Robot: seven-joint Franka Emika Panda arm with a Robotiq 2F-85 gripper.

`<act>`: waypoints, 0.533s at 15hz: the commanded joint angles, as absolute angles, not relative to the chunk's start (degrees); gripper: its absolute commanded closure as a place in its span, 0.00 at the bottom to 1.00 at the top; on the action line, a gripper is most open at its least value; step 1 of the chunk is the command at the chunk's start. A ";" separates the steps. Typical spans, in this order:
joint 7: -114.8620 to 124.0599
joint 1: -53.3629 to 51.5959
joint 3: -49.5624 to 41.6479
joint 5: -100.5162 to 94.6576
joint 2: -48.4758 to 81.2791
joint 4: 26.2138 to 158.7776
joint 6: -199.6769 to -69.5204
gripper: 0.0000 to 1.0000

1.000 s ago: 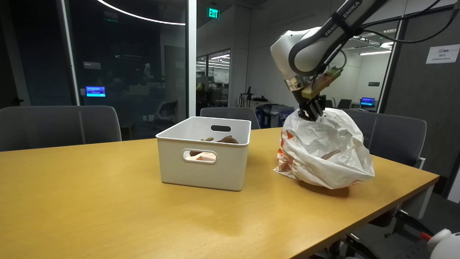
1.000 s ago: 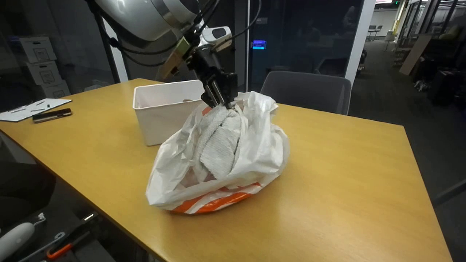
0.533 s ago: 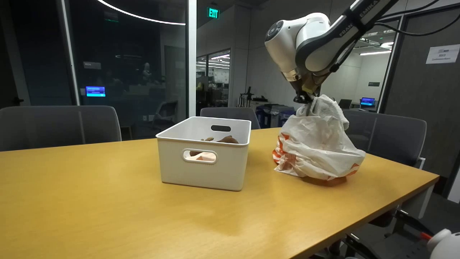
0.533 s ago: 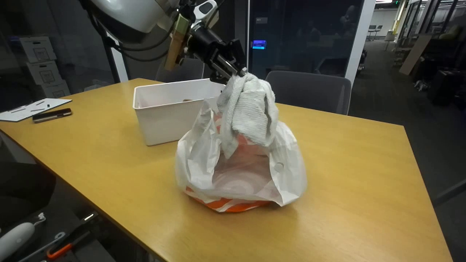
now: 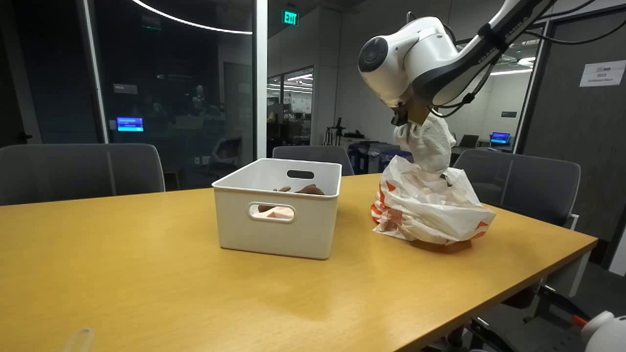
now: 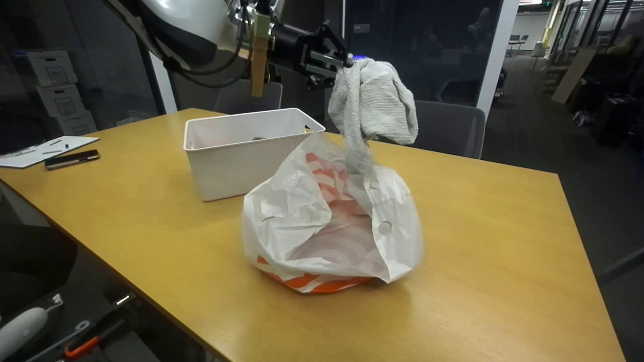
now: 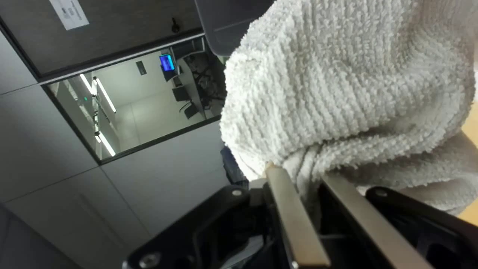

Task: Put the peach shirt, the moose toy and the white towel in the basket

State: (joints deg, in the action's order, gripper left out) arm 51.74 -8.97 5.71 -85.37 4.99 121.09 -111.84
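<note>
The pincer (image 7: 299,172) held a white towel (image 7: 336,86), fuzzy, ribbed and loosely draped. Its jaws stood nearly closed, a gathered fold pinched between them.

yellow table (image 5: 146,278) | gray chairs (image 5: 80,173) | dark glass panel (image 5: 176,88) | green EXIT sign (image 5: 290,18)

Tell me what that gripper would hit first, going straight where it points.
The white towel, pinched in the gripper, bulges right ahead and would probably move along. Past it, the wrist view is largely blocked, so what follows is unclear.
</note>
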 commanded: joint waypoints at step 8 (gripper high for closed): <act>72.77 -13.12 12.87 -84.75 2.51 114.82 -115.30 0.90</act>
State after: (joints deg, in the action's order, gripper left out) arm 68.07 -12.18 11.76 -84.33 3.69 116.57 -112.76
